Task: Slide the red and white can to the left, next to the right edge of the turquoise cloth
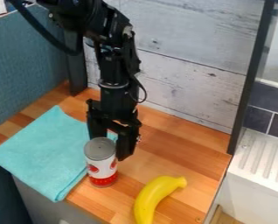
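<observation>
- In the camera view we see the can point(101, 168) upright on the table point(179, 151), label facing out; it is our landmark.
- The hand point(111, 146) points down just behind the can, at its upper part. Its fingers are spread, so we read it as released; whether one touches the can, we cannot tell.
- The cloth point(45, 148) lies flat to the left of the can, its edge just beside it. The banana point(153, 197) rests to the right of the can and nearer the camera, apart from it.
- We judge the step in hand to be one of placement around the can: no firm hold shows.
- A grasp from here would call for one finger on each side of the can, then closing; backing off would call for a straight lift, without tipping the can.
</observation>
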You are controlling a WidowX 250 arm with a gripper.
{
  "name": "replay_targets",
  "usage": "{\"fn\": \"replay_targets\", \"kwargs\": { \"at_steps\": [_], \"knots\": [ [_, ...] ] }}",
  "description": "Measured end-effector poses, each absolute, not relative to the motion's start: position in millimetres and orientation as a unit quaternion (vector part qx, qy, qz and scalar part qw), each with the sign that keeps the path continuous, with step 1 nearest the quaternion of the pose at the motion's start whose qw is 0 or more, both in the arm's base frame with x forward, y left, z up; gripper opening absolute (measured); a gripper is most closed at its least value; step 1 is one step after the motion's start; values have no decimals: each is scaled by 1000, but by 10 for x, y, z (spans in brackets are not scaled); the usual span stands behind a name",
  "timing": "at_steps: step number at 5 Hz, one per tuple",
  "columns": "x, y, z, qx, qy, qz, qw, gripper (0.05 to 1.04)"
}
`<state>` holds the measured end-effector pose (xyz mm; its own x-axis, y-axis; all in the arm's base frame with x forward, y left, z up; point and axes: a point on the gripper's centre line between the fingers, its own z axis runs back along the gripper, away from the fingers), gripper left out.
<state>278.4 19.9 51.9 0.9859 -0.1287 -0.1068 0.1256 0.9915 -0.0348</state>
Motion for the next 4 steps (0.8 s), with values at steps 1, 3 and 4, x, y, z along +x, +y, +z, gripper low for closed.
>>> {"fn": "replay_targets", "kwargs": {
  "at_steps": [1,3,4],
  "knots": [
    [2865,49,717,-24,28,-81,996,999],
    [2597,-143,1242,-4,29,-100,995,999],
    [2393,-139,1468,10,22,-105,994,999]
  ]
}}
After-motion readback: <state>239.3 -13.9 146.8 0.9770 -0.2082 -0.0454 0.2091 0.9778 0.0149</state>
